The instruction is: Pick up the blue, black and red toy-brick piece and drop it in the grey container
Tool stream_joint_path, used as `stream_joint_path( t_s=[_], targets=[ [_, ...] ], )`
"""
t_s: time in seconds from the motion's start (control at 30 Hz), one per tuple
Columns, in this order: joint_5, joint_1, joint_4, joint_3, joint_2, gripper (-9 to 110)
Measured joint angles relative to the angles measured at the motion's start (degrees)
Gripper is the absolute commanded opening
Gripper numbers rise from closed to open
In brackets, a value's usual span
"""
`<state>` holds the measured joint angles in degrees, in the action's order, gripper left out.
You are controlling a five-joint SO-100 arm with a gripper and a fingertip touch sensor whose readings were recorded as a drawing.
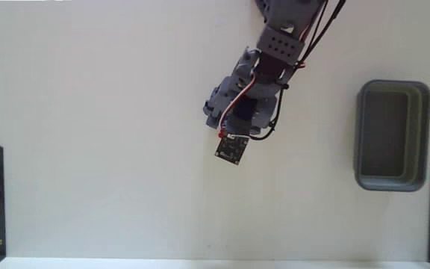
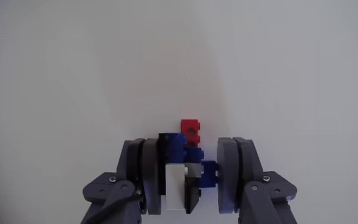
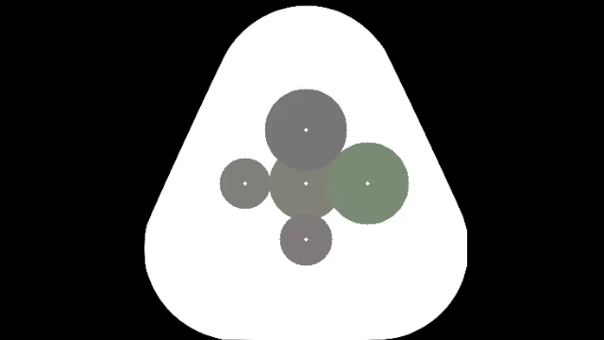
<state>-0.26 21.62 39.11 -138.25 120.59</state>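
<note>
The brick piece (image 2: 185, 165) sat between the two fingers of the gripper (image 2: 188, 180) in the wrist view, a small cluster of blue, black and white with a red brick poking out toward the far side. Its long axis ran near to far along the fingers, not across them. The left finger (image 2: 148, 177) looked pressed against the black and white side, and the blue stub on the right touched, or all but touched, the right finger (image 2: 232, 177). I judged the pincer clenched on the piece, though from these views I could not tell whether the piece was lifted off the table (image 2: 179, 62) or resting on it.

In the fixed view the brick piece was hidden under the arm; I saw only the gripper's body and the small dark circuit board (image 1: 232, 148) with its red-white wires hanging from it, near the middle of the white table.

The grey container (image 1: 427, 134) lay well apart to the right in the fixed view, at about the same depth as the gripper. Its inside looked empty. I reckoned the coming move was a carry rightward across bare table, then a release over the container.
</note>
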Motion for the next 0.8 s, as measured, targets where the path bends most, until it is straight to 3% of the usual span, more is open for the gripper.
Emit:
stream_joint_path(
  t_s=[0.47, 0.8],
  targets=[
    [0.0, 0.0, 0.26, 0.09, 0.0, 43],
    [0.0, 0.0, 9.93, 6.15, 0.26, 43]
  ],
)
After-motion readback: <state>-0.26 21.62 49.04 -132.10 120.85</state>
